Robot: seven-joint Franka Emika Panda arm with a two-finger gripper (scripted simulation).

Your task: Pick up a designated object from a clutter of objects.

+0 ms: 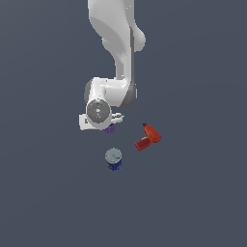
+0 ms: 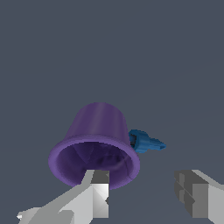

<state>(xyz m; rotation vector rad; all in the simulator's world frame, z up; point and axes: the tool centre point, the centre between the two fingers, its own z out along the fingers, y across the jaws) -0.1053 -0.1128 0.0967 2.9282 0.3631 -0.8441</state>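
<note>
The white two-fingered gripper hangs with its jaws spread apart, one finger at the rim of the small purple tapered cup, which sits on the grey surface directly beneath the wrist. A tiny blue piece touches the cup's side. The red drill-shaped tool and the blue can with a pale top lie nearby

One purple cup; one red drill; one blue can; one blue piece.

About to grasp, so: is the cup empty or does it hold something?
Empty, as far as shows. The wrist view looks into the cup's open mouth and only its purple inner wall appears; one finger hides part of it.
</note>
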